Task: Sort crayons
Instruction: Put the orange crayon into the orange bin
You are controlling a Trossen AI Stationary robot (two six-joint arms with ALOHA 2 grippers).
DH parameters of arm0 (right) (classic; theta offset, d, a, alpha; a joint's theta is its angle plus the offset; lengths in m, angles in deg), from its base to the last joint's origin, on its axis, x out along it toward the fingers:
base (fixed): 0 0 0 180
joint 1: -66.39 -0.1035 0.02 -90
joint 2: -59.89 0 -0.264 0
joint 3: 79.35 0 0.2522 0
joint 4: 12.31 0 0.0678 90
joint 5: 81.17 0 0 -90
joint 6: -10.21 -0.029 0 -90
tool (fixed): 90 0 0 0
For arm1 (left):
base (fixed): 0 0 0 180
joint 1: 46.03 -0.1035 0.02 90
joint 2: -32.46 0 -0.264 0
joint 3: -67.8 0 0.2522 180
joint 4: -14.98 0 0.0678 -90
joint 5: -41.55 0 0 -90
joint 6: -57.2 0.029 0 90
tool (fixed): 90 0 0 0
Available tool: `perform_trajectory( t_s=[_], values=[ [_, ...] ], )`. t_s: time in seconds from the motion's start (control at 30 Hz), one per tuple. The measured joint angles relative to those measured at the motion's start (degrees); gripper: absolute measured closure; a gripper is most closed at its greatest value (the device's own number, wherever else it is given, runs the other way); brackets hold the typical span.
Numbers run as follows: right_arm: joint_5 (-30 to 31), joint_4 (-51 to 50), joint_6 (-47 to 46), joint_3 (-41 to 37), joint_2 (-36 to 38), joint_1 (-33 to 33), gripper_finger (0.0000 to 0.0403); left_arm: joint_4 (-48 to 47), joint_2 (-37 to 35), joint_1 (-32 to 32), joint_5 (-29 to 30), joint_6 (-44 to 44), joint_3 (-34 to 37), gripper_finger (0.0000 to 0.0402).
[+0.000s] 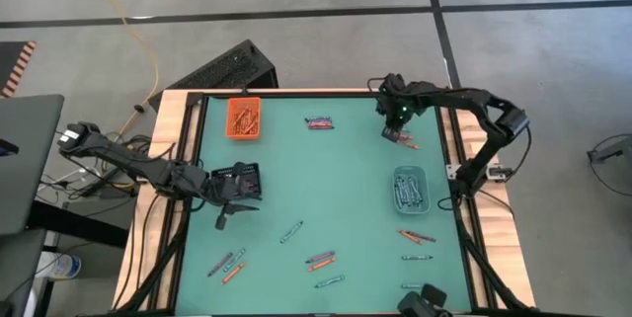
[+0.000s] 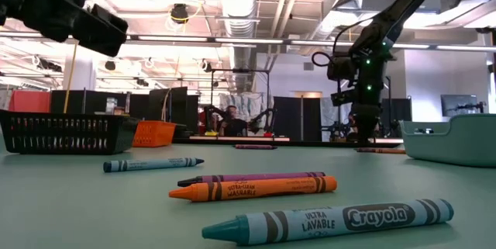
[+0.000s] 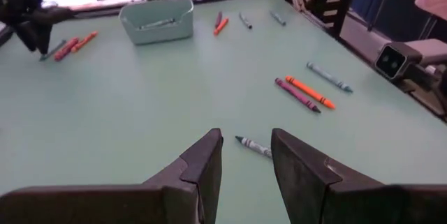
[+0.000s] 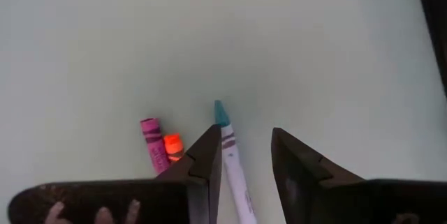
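Crayons lie scattered on the green table: a pair [image 1: 319, 258] and a teal one [image 1: 291, 231] near the middle, several at the near left [image 1: 227, 265], several at the near right [image 1: 415, 238], and some at the far middle [image 1: 319, 122]. My right gripper [image 4: 241, 165] is open and low over the far right of the table [image 1: 399, 135]. Its fingers stand on either side of a teal crayon [image 4: 230, 151]; a pink crayon [image 4: 152, 142] and an orange one [image 4: 172, 146] lie beside it. My left gripper [image 3: 246, 161] is open and empty near the black tray [image 1: 240, 180], above the table. A teal crayon [image 3: 254, 146] lies ahead of it.
An orange tray [image 1: 244, 118] with crayons stands at the far left. A clear teal tray [image 1: 410, 188] with crayons stands at the right, just nearer than my right gripper. In the low view, three crayons [image 2: 256, 187] lie close to the camera. A person shows in the room beyond.
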Motion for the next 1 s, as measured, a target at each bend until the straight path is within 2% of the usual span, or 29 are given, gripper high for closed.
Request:
perform_trajectory(
  t_s=[0.2,0.37,0.53,0.73,0.87,1.0],
  values=[
    [-1.7,-6.0,-2.0,0.0,1.3,-0.3,0.0286,0.6,-0.3,0.0,0.2,-1.3,0.8,0.0287],
    [-2.0,-7.3,-6.5,-0.3,6.3,-2.1,0.0286,0.6,-0.2,0.0,0.2,-0.8,0.8,0.0287],
    [-1.8,-8.6,-9.2,-5.5,11.2,-4.4,0.0286,0.4,-0.2,0.0,-0.1,-1.6,0.8,0.0287],
    [-1.4,-7.6,-9.9,-13.2,13.6,-5.6,0.0286,0.5,-0.2,0.0,-0.1,0.0,0.8,0.0287],
    [-1.2,-5.8,-10.0,-15.1,15.4,-6.0,0.0286,0.5,-0.2,0.0,-0.1,0.0,0.8,0.0287],
    [2.1,-6.6,-10.5,-15.2,15.3,-5.7,0.0286,0.5,-0.2,0.0,-0.1,0.0,0.8,0.0287]
  ],
)
